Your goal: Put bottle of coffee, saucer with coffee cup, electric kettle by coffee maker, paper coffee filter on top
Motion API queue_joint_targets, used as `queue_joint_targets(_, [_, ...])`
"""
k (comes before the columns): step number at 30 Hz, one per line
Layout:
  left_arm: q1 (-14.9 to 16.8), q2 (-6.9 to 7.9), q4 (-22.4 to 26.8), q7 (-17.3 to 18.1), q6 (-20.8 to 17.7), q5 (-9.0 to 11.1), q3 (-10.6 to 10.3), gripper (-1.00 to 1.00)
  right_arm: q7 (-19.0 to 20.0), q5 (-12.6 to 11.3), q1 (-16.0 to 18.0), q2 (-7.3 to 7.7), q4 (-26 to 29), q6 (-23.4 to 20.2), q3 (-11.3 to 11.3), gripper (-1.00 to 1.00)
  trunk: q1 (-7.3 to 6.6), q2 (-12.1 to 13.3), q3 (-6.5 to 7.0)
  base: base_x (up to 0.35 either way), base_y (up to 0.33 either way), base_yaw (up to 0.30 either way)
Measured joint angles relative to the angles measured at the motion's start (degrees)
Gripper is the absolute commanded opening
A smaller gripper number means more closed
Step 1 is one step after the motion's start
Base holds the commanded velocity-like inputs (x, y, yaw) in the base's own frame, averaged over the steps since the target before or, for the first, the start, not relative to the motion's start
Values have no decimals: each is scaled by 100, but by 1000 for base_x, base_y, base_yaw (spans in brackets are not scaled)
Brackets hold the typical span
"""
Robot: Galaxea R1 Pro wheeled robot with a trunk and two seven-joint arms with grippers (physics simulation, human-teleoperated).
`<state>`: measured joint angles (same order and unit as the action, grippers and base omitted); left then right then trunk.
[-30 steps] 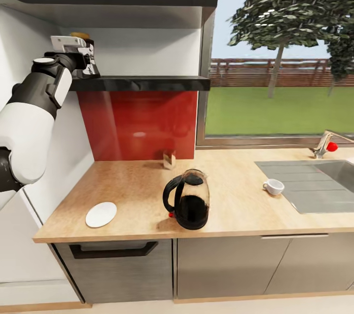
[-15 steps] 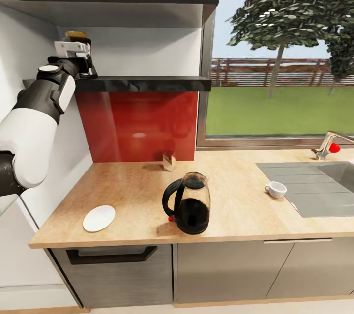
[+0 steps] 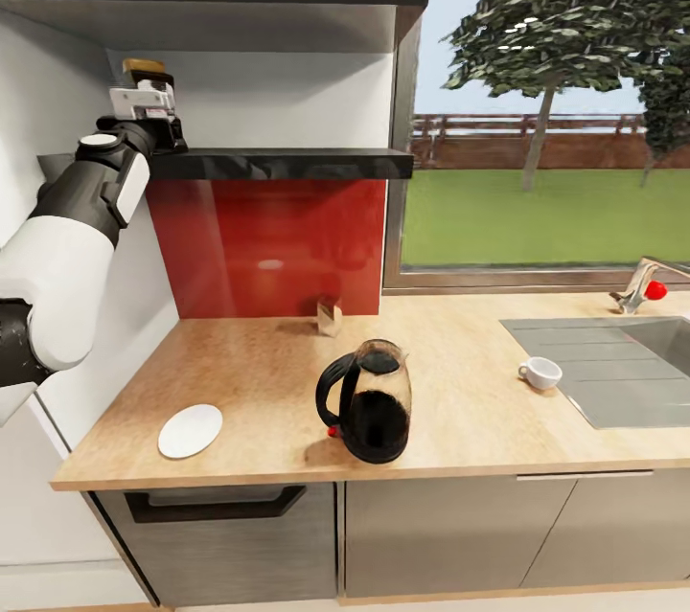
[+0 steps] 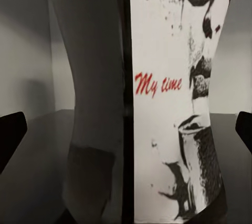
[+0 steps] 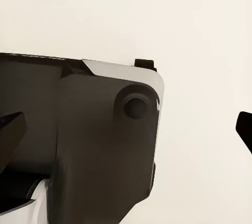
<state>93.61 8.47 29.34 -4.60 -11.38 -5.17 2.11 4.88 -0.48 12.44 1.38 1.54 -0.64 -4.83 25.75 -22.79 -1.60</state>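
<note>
The left gripper is raised to the left end of the kitchen shelf, where the bottle of coffee stands with its gold cap showing above the gripper. In the left wrist view the bottle of coffee stands between the two fingertips, which are spread wide at either side and not touching it, so the gripper is open around the bottle. On the surface below, the electric kettle stands near the front edge, the saucer lies near the front left corner, and the coffee cup sits just beside the sink, well apart from the saucer. The right gripper has its fingertips spread wide, open and holding nothing.
</note>
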Motion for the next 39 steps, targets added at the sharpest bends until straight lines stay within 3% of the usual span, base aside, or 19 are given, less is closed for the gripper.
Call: queue_joint_targets(39, [-46,20,57,-6,6,127,5,100,0,-6,0,0,0,0,0,100,0,0,0,57,0,0])
